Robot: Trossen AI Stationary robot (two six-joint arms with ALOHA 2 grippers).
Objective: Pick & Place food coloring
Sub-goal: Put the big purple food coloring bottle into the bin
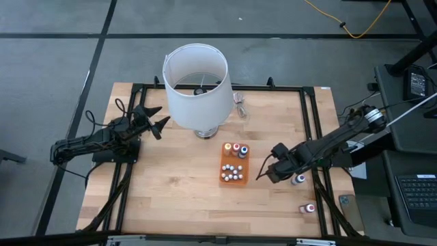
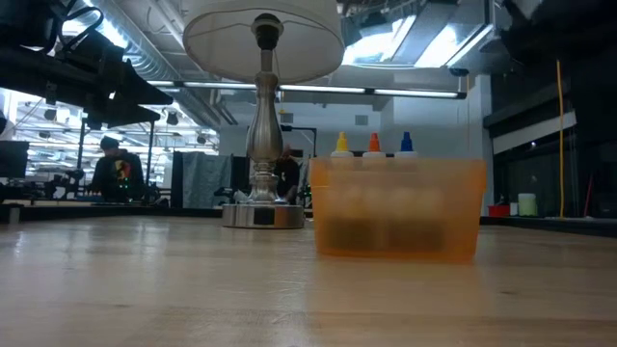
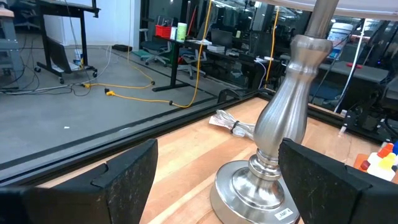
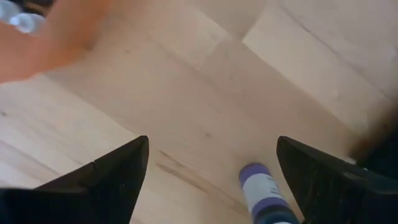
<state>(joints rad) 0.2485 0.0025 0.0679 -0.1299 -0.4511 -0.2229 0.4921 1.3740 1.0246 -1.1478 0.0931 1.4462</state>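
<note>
Two food coloring bottles are seen outside the orange tray (image 1: 234,179), where most are gathered: a purple bottle (image 1: 298,180) beneath the spread, empty right gripper (image 1: 268,171) and a pink-red bottle (image 1: 309,208) nearer the table edge. The left gripper (image 1: 158,117) is parked open beside the lamp (image 1: 199,85).

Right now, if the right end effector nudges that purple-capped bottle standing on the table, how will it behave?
The small purple-capped bottle appears to stand upright, so it would probably slide or tip over. It looks tiny, likely light. The open right end effector hangs just above it.
</note>
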